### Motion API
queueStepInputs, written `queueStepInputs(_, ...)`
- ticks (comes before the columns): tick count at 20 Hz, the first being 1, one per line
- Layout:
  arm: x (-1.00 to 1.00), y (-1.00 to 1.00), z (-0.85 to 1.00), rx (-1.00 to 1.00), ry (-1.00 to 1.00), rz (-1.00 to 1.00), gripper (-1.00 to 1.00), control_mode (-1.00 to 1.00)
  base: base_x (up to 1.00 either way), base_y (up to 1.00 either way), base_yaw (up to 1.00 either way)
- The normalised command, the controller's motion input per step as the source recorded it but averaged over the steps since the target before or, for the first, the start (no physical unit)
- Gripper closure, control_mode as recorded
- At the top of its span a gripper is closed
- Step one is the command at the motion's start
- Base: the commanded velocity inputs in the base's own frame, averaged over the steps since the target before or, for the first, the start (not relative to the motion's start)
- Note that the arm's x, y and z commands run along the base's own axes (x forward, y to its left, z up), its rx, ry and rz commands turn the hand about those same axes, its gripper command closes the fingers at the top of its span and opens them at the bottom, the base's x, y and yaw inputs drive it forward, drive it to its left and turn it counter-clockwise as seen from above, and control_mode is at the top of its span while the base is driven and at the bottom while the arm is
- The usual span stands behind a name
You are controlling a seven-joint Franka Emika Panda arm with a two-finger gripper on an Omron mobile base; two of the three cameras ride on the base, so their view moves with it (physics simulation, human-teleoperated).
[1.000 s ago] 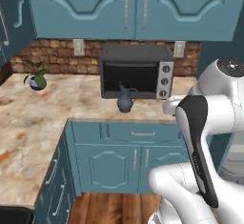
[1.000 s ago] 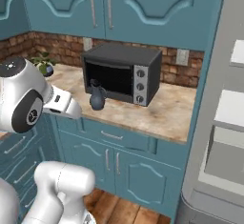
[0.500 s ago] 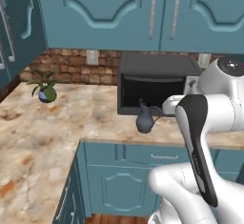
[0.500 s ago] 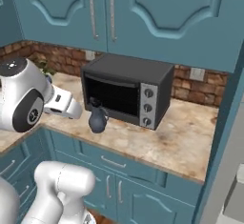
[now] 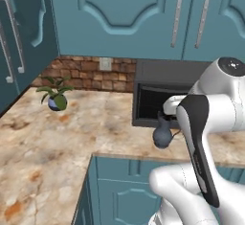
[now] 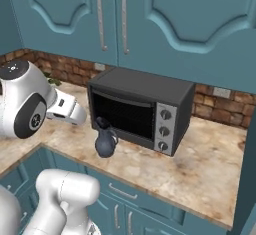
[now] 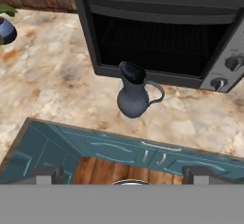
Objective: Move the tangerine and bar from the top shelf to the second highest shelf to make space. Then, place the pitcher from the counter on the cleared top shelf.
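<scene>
The dark blue-grey pitcher (image 7: 135, 93) with its bulbous base, flared spout and thin loop handle stands upright on the beige-and-brown marbled stone counter (image 7: 57, 70), just in front of the dark grey toaster oven (image 6: 141, 107), with a small potted plant (image 5: 55, 95) far off to the left by the brick wall. The robot's two-finger gripper (image 7: 122, 175) hovers apart from the pitcher on the near side of the counter's edge, jaws spread wide and holding nothing. Judging from this, the pitcher stage is barely begun, with reach, grasp, lift and carry to the shelf all left; whether the tangerine and bar were moved cannot be told here
</scene>
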Motion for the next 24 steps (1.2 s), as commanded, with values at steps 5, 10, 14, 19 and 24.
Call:
queueStepInputs(5,0.13,0.01,-0.22,-0.04,0.00,0.09,-1.00,-1.00,0.05,0.03,0.02)
queueStepInputs(10,0.28,-0.11,-0.32,0.00,0.00,0.17,-1.00,-1.00,0.00,0.00,0.00)
queueStepInputs(14,0.07,-0.33,-0.51,0.00,-0.13,0.18,-1.00,-1.00,0.00,0.00,0.00)
queueStepInputs(19,0.00,-0.40,-0.50,0.02,-0.20,0.12,-1.00,-1.00,0.00,0.00,0.00)
queueStepInputs(24,0.00,-0.46,-0.42,0.09,-0.19,0.00,-1.00,-1.00,0.00,0.00,0.00)
